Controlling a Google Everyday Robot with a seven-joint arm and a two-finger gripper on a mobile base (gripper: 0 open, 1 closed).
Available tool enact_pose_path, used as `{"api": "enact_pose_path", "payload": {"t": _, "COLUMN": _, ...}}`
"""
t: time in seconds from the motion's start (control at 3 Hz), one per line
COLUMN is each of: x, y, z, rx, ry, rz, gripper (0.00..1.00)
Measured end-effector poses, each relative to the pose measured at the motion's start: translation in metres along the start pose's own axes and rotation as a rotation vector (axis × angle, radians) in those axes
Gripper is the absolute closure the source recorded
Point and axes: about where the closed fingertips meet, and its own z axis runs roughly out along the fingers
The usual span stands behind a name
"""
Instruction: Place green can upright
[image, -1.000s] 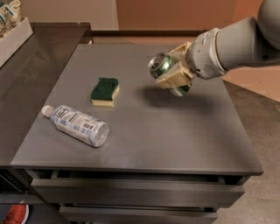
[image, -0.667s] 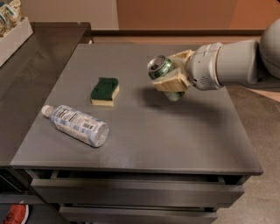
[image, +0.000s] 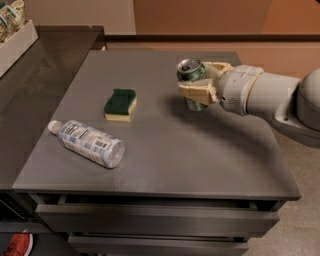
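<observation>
- The green can (image: 192, 75) is held over the far right part of the counter (image: 175, 155). A second ago it leaned with its silver top towards us; now the top faces almost straight up, so the wrist has turned it close to upright.
- The gripper (image: 196, 81) stays clamped around the middle of the green can, one tan finger across the front and the other behind.
- We judge the turning step nearly done. What is left is to lower the green can onto its base and let go — a slight lean remains, so it could wobble if released early.
- The sponge (image: 120, 104) and the plastic bottle (image: 90, 143) lie well apart from the green can, to its left, and have not moved.
- Hard to make out: the front finger covers the middle of the green can, and its bottom edge sits in shadow — but the can still hangs clear of the counter.
- The arm (image: 270, 97) runs out of view at the right edge, so the robot's base is not shown.
</observation>
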Motion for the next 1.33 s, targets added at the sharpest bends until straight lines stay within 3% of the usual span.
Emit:
{"api": "enact_pose_path", "payload": {"t": 0.33, "x": 0.0033, "y": -0.0105, "z": 0.0007, "rx": 0.046, "ry": -0.082, "rz": 0.081, "gripper": 1.0}}
{"api": "enact_pose_path", "payload": {"t": 0.67, "x": 0.0065, "y": -0.017, "z": 0.0022, "rx": 0.056, "ry": -0.144, "rz": 0.138, "gripper": 1.0}}
{"api": "enact_pose_path", "payload": {"t": 1.33, "x": 0.0113, "y": -0.0168, "z": 0.007, "rx": 0.021, "ry": -0.197, "rz": 0.195, "gripper": 1.0}}
